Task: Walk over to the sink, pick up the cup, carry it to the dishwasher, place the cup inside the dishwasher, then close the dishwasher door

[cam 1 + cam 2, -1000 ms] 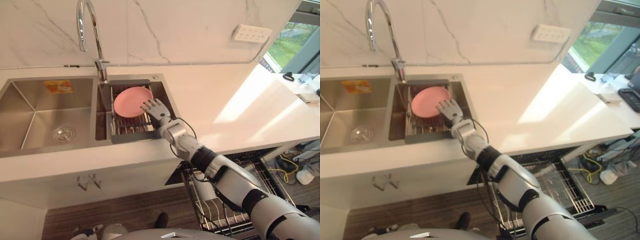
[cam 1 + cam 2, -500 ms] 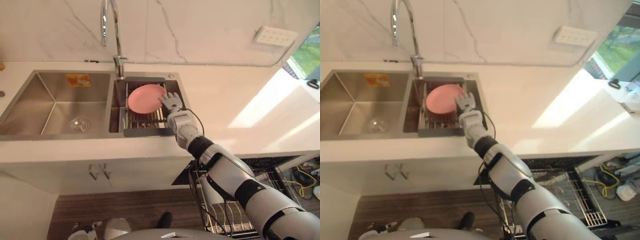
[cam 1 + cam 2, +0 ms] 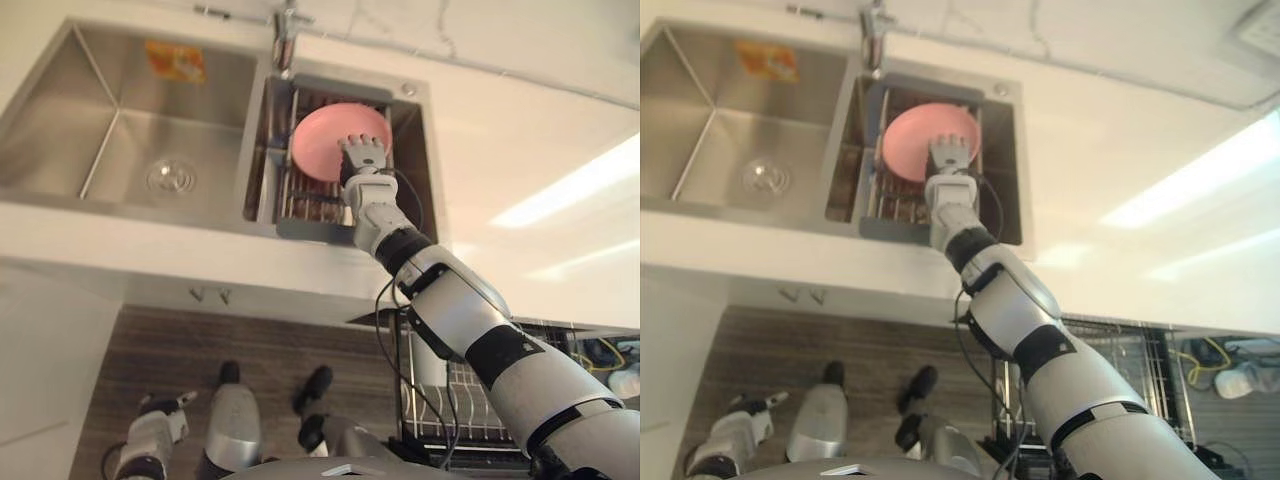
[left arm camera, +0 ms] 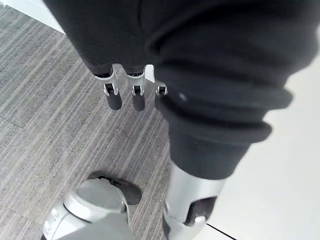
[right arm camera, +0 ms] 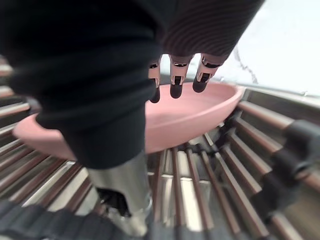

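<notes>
At the top middle, the right hand (image 3: 362,157) hangs over the pink dish (image 3: 320,145) on the rack (image 3: 300,205), fingers straight and empty, likely ready to grab it, while the left hand (image 4: 136,99) hangs loose and empty.

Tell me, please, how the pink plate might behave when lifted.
The pink plate looks rigid and shallow, so probably light. Its smooth rim may slip from the right hand. On the rack, it could slide if pushed.
</notes>
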Available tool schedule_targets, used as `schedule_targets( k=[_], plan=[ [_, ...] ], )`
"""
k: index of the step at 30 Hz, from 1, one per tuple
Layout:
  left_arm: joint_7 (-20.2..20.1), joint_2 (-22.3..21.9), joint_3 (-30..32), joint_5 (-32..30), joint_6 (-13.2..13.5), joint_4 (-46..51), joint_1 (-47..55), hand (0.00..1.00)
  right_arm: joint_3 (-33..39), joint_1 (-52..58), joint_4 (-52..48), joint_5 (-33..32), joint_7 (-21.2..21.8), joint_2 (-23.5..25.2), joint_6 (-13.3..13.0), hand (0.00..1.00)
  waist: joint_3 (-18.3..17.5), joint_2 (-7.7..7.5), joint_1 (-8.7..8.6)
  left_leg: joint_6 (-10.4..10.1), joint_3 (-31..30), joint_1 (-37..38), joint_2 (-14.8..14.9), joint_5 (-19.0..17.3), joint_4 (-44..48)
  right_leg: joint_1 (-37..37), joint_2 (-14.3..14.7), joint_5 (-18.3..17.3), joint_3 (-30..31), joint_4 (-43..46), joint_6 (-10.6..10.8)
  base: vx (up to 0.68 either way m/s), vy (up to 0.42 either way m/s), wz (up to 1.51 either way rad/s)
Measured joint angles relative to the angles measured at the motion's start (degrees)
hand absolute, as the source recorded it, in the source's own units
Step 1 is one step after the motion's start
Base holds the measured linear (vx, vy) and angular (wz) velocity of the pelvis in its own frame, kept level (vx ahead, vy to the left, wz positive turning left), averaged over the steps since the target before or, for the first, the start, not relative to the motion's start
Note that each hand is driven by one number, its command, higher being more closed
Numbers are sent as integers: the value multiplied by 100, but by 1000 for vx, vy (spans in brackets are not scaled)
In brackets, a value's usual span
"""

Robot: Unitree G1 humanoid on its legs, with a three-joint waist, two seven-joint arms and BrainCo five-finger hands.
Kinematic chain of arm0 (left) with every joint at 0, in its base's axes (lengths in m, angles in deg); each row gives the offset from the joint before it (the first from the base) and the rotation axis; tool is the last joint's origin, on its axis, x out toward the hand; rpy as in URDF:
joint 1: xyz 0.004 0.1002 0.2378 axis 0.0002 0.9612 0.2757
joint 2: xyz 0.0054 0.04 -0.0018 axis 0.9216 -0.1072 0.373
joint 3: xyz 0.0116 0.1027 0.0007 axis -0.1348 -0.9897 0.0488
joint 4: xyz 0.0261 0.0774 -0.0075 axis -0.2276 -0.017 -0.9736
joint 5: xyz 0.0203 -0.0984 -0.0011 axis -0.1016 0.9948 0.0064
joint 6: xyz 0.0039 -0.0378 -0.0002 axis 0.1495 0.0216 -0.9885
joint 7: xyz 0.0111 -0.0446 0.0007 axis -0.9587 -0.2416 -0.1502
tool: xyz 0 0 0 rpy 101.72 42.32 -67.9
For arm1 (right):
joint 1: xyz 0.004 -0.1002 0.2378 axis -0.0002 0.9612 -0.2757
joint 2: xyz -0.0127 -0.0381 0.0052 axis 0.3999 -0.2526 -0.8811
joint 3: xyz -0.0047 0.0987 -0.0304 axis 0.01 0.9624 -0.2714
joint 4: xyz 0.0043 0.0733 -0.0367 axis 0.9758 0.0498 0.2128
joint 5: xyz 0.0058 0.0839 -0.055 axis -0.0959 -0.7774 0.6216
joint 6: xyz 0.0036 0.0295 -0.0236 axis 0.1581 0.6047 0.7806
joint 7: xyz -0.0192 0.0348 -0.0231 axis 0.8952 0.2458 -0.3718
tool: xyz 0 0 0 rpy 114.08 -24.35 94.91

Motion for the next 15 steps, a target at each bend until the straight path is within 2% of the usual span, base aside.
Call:
schedule_targets(
  k=[1,2,3,4,5,7,8,9,10,12,13,14,15],
  plan=[
    [-1,25,18,24,-16,39,-1,0,7,-61,-2,-2,-26,-3,60,0,22,-29,22,6,-10,-63,14,-18,33,-37,2,16,24,-16,41,-57,46,16],
    [-8,45,69,30,-22,74,-5,0,109,-140,3,-57,-30,-10,99,0,40,-77,76,14,-16,-150,29,-23,77,-103,3,14,46,-27,171,-38,31,3],
    [-22,67,121,32,-21,109,-7,0,228,-180,-1,-165,-87,-18,171,0,82,-158,176,20,7,-237,56,-26,126,-142,-10,-211,14,-27,476,0,0,0],
    [-32,103,163,40,-32,109,-5,0,309,-184,-53,-185,-149,-16,251,0,103,-204,262,20,32,-361,154,-47,239,-153,0,-663,-272,12,322,29,-32,-7],
    [-31,119,202,43,-33,117,-5,0,357,-199,-72,-188,-180,-17,280,0,110,-210,295,-1,31,-415,232,-62,295,-156,31,-715,-432,15,226,103,-22,-12],
    [-31,160,207,46,-70,167,0,0,458,-195,-305,-236,-232,-14,335,0,126,-240,395,-167,-22,-628,469,-274,683,-86,63,-556,-567,146,45,87,-42,-15],
    [-30,165,206,77,-95,237,-2,0,458,-170,-460,-238,-339,14,335,0,137,-242,422,-206,-85,-721,589,-352,821,-71,192,-552,-625,73,-88,-16,-144,-7],
    [-46,72,189,119,-110,311,-29,0,458,-121,-581,-231,-495,22,337,0,130,-267,417,-252,-129,-799,627,-326,801,-96,254,-602,-653,-8,-72,-30,-149,-4],
    [-50,15,187,126,-115,339,-38,0,458,-108,-637,-230,-576,28,352,100,114,-292,420,-275,-129,-783,647,-311,785,-121,270,-642,-666,-14,-68,-17,-100,-8],
    [-66,-89,152,135,-152,372,-38,0,459,-28,-786,-208,-783,71,418,100,122,-279,458,-289,-98,-811,731,-263,752,-156,290,-767,-828,-14,8,-9,-52,-17],
    [-62,-115,99,136,-157,405,-36,0,500,47,-953,-163,-875,123,491,100,123,-277,459,-291,-72,-831,778,-213,659,-169,305,-947,-941,-14,183,6,-48,-16],
    [-59,-138,61,145,-172,517,-33,0,646,42,-978,-148,-899,163,599,100,134,-257,508,-311,-38,-816,857,-154,528,-186,328,-1062,-1072,43,186,-2,-29,-15],
    [-56,-140,30,168,-177,544,-46,0,699,45,-985,-135,-904,163,664,100,127,-277,539,-349,-3,-825,865,-173,556,-194,293,-1035,-1103,68,115,30,-30,-15]
  ],
)
